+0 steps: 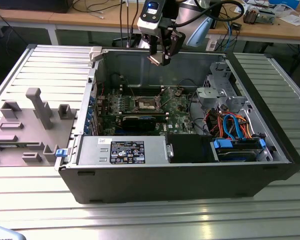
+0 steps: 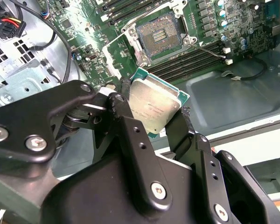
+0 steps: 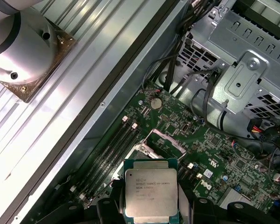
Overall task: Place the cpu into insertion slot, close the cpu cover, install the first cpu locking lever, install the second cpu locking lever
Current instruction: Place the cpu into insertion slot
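Observation:
My gripper (image 1: 162, 57) hangs high over the open computer case, shut on the cpu (image 1: 155, 59). In both wrist views the cpu (image 2: 154, 105) (image 3: 150, 193) is a flat square chip with a silver-grey top and a green rim, pinched at two opposite edges by the black fingers (image 2: 126, 126). The insertion slot (image 2: 159, 36) (image 1: 147, 103) lies well below on the green motherboard (image 2: 242, 18), and its dark contact field is bare. In the first wrist view the cpu cover (image 3: 164, 139) looks tipped up just beyond the held chip. A thin lever wire (image 2: 210, 50) sticks out beside the slot.
The case holds a grey power supply (image 1: 122, 150), a metal drive cage (image 1: 220, 90) and orange and blue cables (image 1: 232, 125) at the exterior view's right. A round coin battery (image 3: 155, 102) sits on the board. A grey fixture (image 1: 30, 120) stands on the ribbed table at the left.

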Robot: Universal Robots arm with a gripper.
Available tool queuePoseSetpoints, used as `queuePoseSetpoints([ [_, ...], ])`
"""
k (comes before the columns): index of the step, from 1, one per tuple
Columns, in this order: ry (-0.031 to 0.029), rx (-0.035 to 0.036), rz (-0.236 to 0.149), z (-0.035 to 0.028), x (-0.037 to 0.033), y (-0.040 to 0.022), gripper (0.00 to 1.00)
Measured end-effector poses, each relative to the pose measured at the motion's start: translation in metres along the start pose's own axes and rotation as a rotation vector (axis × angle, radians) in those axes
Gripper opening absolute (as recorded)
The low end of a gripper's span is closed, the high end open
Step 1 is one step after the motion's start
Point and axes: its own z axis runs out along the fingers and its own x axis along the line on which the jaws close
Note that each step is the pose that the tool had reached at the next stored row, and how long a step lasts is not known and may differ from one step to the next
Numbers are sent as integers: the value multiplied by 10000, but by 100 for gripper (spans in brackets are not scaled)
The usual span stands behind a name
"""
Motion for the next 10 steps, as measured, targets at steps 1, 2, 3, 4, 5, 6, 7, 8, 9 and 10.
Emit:
queuePoseSetpoints([
  [1, -1, 0, 6, 0, 0, 0, 55],
  [2, -1, 0, 10, 0, 0, 0, 55],
  [3, -2, 0, 18, 0, 0, 0, 55],
  [4, -2, 0, 29, 0, 0, 0, 55],
  [5, -3, -1, 39, 0, 0, 0, 55],
  [6, -4, -1, 47, 0, 0, 0, 55],
  [7, -5, -1, 56, 0, 0, 0, 55],
  [8, -6, -1, 67, 0, 0, 0, 55],
  [9, -6, -1, 71, 0, 0, 0, 55],
  [10, -7, -1, 78, 0, 0, 0, 55],
])
